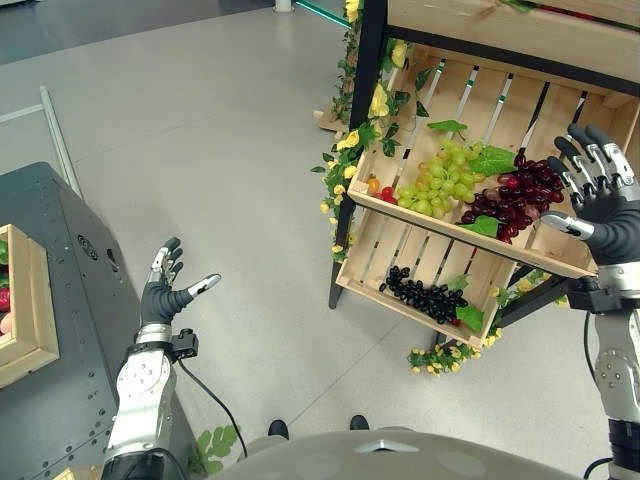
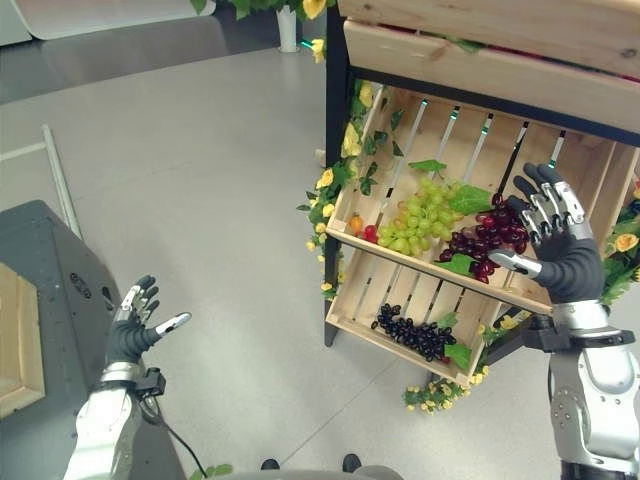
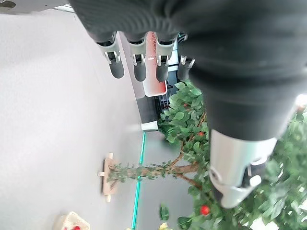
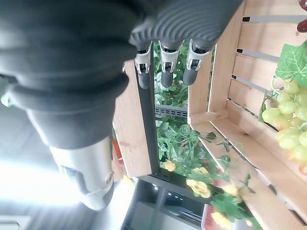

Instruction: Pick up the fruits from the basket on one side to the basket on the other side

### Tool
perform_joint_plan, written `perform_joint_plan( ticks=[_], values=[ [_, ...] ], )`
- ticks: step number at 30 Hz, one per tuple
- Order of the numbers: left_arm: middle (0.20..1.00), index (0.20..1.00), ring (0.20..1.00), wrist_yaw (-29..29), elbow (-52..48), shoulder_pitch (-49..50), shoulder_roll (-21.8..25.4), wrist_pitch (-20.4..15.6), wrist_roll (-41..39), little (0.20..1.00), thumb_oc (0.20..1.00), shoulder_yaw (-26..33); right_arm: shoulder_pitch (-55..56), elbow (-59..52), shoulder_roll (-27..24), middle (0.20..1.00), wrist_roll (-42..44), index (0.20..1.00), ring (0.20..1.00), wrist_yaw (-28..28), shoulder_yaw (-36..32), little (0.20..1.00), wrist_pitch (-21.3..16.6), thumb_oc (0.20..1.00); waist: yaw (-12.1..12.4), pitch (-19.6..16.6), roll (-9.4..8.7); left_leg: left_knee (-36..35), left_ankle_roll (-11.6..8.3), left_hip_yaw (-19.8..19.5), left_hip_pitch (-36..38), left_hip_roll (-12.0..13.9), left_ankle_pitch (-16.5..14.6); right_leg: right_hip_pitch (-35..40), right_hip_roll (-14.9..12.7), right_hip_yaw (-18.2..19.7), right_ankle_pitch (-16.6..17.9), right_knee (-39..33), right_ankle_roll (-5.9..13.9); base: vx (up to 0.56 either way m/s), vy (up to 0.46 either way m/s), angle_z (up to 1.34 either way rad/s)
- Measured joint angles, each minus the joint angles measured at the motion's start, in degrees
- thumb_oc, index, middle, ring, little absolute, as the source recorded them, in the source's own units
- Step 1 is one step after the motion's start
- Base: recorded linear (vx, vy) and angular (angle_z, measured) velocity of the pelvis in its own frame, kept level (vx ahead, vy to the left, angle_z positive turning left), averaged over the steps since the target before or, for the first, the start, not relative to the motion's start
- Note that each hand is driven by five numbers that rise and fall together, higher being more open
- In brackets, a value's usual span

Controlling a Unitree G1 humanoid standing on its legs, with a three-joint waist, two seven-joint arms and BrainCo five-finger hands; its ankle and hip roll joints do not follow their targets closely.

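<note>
At upper crate [image 1: 440,215] front edge, R hand [image 1: 600,200] hovers w/ fingers spread straight, holding nothing, just beside red grapes [image 1: 520,195]. Green grapes [image 1: 440,180] lie mid-crate; black grapes [image 1: 425,295] in lower crate [image 1: 360,285]. L hand [image 1: 165,290] spread, empty, over bare floor [image 1: 220,150], well apart from shelf. Wooden box [image 1: 30,340] at far L edge.

The wooden box [image 1: 25,330] on the grey cabinet [image 1: 70,300] is cut off — contents barely visible.
</note>
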Motion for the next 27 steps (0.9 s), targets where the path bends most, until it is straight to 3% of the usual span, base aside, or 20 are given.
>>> perform_joint_plan(
  ticks=[6, 12, 17, 20, 23, 24, 26, 27],
  values=[
    [1.000, 1.000, 1.000, -0.1, 0.3, 0.0, -0.4, -0.8, -2.5, 1.000, 1.000, 0.0, 0.0, -0.1, 0.1, 1.000, 0.7, 1.000, 1.000, 1.0, 1.8, 1.000, -0.3, 1.000, 0.1, -0.5, 0.79, 0.0, 0.01, 0.1, 0.2, 0.0, 0.0, 0.2, 0.0, 0.0, 0.0, 0.0, 0.01, 0.00, 0.000, 0.00],
    [1.000, 1.000, 1.000, 0.0, 9.7, -1.4, -1.5, -1.6, -6.1, 1.000, 1.000, -3.3, -3.8, -1.4, -0.4, 1.000, -2.2, 1.000, 1.000, 0.8, 17.1, 1.000, -0.2, 1.000, 0.6, -1.1, 1.53, -0.1, 0.03, -0.2, 0.1, 0.0, 0.0, 0.6, 0.0, -0.4, 0.0, 0.0, 0.03, -0.01, -0.011, 0.02],
    [1.000, 1.000, 1.000, 0.8, 12.0, -1.7, -1.6, -1.6, -5.5, 1.000, 1.000, -7.0, -7.7, 0.0, -0.1, 1.000, -4.6, 1.000, 1.000, -1.1, 24.8, 1.000, -0.4, 1.000, 2.3, -1.0, 1.64, 0.0, 0.14, -2.7, -0.3, -0.4, 0.4, 1.6, -0.3, -2.9, -0.4, 0.0, 0.05, -0.06, -0.048, 0.31],
    [1.000, 1.000, 1.000, 2.1, 12.2, -1.9, -0.9, -1.9, -5.5, 1.000, 1.000, -7.6, -9.5, 4.7, 0.7, 1.000, -5.4, 1.000, 1.000, -4.9, 26.2, 1.000, -0.9, 1.000, 4.6, -0.2, 2.03, 0.2, 0.11, -7.1, -1.3, -1.3, 1.5, 3.0, -0.2, -6.8, -1.0, 0.0, 0.16, -0.11, -0.090, 0.59],
    [1.000, 1.000, 1.000, 3.0, 12.2, -3.3, 0.1, -2.3, -5.5, 1.000, 1.000, -9.8, -10.8, 5.5, 0.8, 1.000, -8.6, 1.000, 1.000, -8.1, 26.2, 1.000, -1.4, 1.000, 4.5, 0.7, 2.86, 0.9, -0.51, -13.9, -4.1, -2.0, 3.0, 3.2, -0.3, -12.7, -2.0, 0.0, -0.18, -0.10, -0.108, 1.24],
    [1.000, 1.000, 1.000, 3.2, 12.2, -3.6, 0.1, -2.4, -5.5, 1.000, 1.000, -10.0, -11.2, 5.5, 0.6, 1.000, -9.1, 1.000, 1.000, -8.4, 26.1, 1.000, -1.5, 1.000, 4.6, 1.3, 3.21, 0.6, -0.76, -15.0, -4.2, -1.8, 3.2, 3.3, -0.3, -13.0, -2.1, 0.0, -0.41, -0.07, -0.116, 1.00],
    [1.000, 1.000, 1.000, 3.7, 12.2, -3.3, 0.5, -2.6, -5.5, 1.000, 1.000, -10.2, -12.5, 5.4, 0.3, 1.000, -11.0, 1.000, 1.000, -9.3, 26.8, 1.000, -2.2, 1.000, 7.9, 2.7, 4.68, 1.8, -1.39, -16.5, -6.1, -1.8, 3.5, 3.4, 0.8, -14.9, -2.5, 0.7, -0.90, -0.08, -0.114, 0.62],
    [1.000, 1.000, 1.000, 3.9, 12.1, -3.4, 0.8, -2.6, -5.5, 1.000, 1.000, -10.3, -12.6, 5.4, 0.2, 1.000, -11.3, 1.000, 1.000, -9.5, 26.7, 1.000, -2.5, 1.000, 7.5, 3.0, 4.85, 2.4, -1.47, -17.7, -6.5, -1.9, 3.3, 3.2, 0.6, -16.0, -2.8, 0.8, -1.21, -0.09, -0.059, 0.56]
  ],
)
